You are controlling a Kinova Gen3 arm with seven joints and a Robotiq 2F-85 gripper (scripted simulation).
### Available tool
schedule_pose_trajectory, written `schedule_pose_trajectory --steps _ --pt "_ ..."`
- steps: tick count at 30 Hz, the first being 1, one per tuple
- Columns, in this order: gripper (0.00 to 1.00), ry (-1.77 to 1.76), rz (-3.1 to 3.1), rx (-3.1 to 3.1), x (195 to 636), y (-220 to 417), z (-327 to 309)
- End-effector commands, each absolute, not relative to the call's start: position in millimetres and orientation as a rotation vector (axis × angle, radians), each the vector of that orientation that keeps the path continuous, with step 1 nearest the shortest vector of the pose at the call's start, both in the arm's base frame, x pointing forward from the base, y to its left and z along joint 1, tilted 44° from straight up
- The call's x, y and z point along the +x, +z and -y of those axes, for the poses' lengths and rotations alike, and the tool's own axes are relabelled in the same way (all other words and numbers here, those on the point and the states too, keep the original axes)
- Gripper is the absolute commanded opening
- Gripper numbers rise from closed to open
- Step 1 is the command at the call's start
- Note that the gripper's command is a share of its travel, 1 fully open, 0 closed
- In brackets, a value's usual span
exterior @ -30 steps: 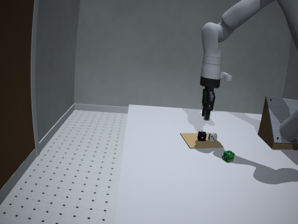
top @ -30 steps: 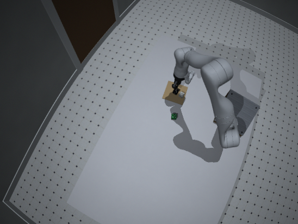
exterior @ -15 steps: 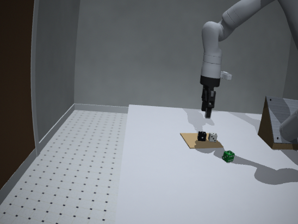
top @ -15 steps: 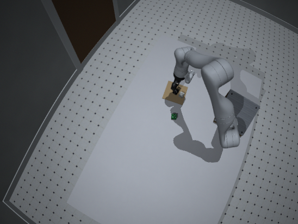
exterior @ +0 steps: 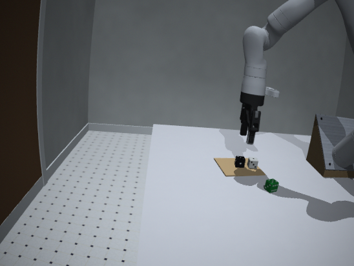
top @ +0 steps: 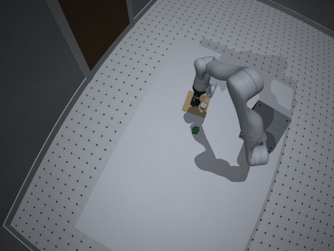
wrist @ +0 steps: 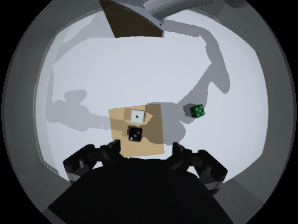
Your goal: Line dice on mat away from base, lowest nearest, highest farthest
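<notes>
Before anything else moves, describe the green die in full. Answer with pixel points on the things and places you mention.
The green die (top: 195, 130) (exterior: 271, 185) (wrist: 198, 111) is a small cube with pale pips and a plastic look. It sits on the table (top: 146, 170) (exterior: 194, 219) (wrist: 120, 60), off the tan mat (top: 187, 103) (exterior: 226, 169) (wrist: 145, 148), resting flat on one face and turned so a corner points toward the exterior view. Its top face shows several pips. Neither the gripper (exterior: 247, 139) (wrist: 146, 147) nor another die touches it.

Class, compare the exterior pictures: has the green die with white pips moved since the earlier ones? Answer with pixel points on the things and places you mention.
No. The green die with white pips (top: 195, 130) (exterior: 271, 185) (wrist: 198, 111) sits just as before, off the tan mat's (top: 188, 105) (exterior: 225, 168) (wrist: 145, 148) near right corner.
</notes>
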State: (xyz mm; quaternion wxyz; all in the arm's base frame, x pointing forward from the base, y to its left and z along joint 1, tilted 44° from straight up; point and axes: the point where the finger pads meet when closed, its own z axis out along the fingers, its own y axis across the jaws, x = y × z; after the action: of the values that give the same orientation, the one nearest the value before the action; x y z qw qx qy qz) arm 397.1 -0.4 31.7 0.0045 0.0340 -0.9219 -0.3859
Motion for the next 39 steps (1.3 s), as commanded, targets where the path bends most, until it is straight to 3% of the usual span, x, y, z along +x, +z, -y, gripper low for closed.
schedule_pose_trajectory --steps 1,14,15,39 --pt "1.0 -1.221 2.917 0.23 385 62 -22" --pt "1.0 -1.218 2.95 0.682 324 124 -93" --pt "0.46 -1.218 2.95 0.682 324 124 -93" --pt "0.46 -1.218 2.95 0.682 324 124 -93"
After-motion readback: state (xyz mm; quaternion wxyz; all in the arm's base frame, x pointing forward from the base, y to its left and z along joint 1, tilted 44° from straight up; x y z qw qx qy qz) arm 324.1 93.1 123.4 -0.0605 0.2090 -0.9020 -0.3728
